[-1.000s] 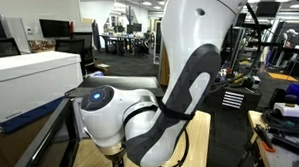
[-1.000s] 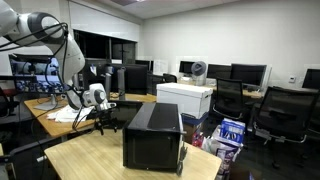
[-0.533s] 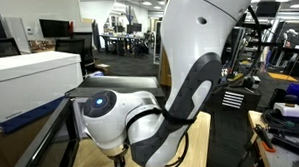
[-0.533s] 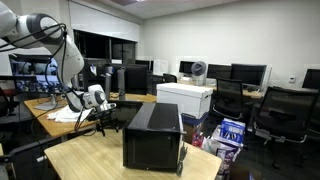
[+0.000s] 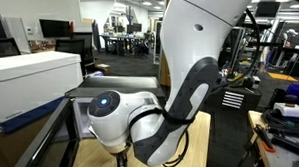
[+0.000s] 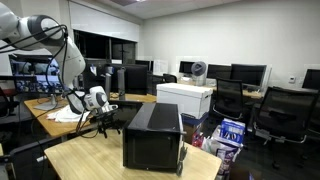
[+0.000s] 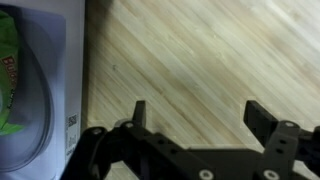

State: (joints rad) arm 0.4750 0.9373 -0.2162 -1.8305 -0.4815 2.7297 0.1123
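In the wrist view my gripper [image 7: 200, 115] is open, its two black fingers wide apart over bare light wooden tabletop [image 7: 200, 50]. Nothing lies between them. At the left edge of that view is the open microwave's white inside with a green printed packet [image 7: 8, 70] in it, to the left of the left finger [image 7: 138, 112]. In an exterior view the gripper [image 6: 98, 122] hangs low over the desk, just left of a black box [image 6: 153, 135]. The arm's white wrist [image 5: 106, 115] fills another exterior view.
A large white box [image 6: 186, 98] stands behind the black box and also shows at the left [image 5: 29, 83]. Monitors [image 6: 125, 78] line the back of the desk. Office chairs [image 6: 275, 110] and a cluttered bench [image 5: 281, 114] lie farther off.
The wrist has sunk slightly lower in the close exterior view. The jaws stay as wide as before.
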